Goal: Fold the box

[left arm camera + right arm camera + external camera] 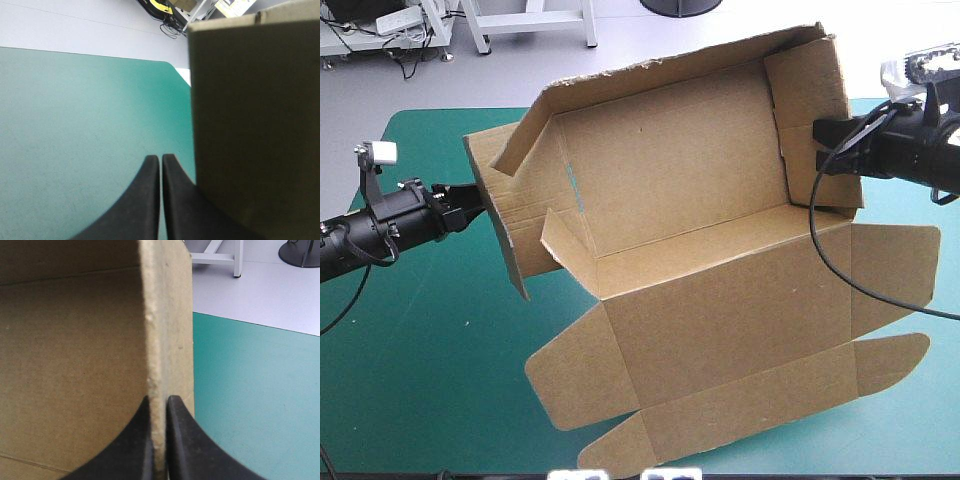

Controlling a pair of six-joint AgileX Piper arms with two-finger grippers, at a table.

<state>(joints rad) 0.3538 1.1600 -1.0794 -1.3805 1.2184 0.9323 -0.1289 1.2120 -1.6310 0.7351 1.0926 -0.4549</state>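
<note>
Though the left gripper (470,197) reaches the box (720,300) in the high view, I cannot tell whether its tips touch the raised left wall. The box is held up above the table (420,350), lid flat toward the near edge, right gripper (828,150) at its right wall. A faint bluish streak (574,185) inside is unreadable.

Left wrist view: the left gripper (160,158) is closed on nothing, with the box (250,125) just beside it, cut off.

Right wrist view: the right gripper (159,400) pinches the box (75,365) by its wall's edge.
</note>
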